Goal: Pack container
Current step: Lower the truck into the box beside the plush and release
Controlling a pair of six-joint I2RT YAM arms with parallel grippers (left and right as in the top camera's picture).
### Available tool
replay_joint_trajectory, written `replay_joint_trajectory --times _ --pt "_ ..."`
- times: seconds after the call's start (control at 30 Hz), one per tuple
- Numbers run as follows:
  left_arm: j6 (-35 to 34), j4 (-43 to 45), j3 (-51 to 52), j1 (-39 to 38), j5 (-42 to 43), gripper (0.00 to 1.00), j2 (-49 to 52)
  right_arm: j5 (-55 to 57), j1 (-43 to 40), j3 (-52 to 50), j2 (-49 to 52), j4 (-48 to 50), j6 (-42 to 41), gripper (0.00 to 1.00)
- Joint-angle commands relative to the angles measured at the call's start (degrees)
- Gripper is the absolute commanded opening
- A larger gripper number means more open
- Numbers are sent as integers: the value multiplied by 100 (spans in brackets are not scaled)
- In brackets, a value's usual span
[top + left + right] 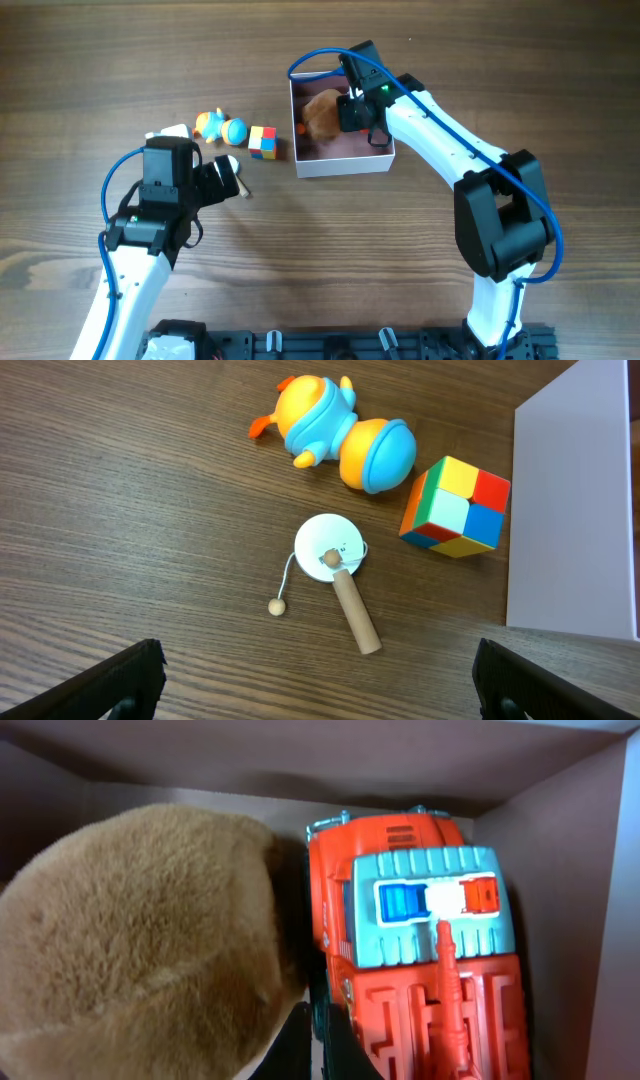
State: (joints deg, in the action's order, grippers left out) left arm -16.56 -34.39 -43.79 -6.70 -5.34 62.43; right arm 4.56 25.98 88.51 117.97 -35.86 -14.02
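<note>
The container (345, 165) is a square white-walled box with a dusty-pink inside; its white wall shows in the left wrist view (580, 510). Inside lie a brown plush (322, 112) (140, 940) and a red fire truck (420, 950). My right gripper (352, 112) (322, 1040) is down inside the container, its fingers close together on the truck's left edge, between truck and plush. My left gripper (226, 178) (318, 658) is open and empty, well above the table near a white disc toy with a wooden handle (330, 550).
An orange-and-blue duck toy (220, 127) (335, 435) and a colour cube (263, 142) (455, 507) lie left of the container. The disc toy (232, 170) lies just in front of them. A small white object (172, 131) sits by the left arm.
</note>
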Motion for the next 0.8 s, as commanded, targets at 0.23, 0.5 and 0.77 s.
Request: replay_joint_trajectory --times 0.23,0.5,0.77 --pt "118 7 -90 -17 -74 100 26 -256 4 -22 -409 -627 402 4" --pt "118 7 -90 -17 -74 100 26 -575 2 -22 -2769 -796 505 7" --pt "109 50 -90 -17 -46 100 26 793 -232 -24 -4946 -1685 92 20"
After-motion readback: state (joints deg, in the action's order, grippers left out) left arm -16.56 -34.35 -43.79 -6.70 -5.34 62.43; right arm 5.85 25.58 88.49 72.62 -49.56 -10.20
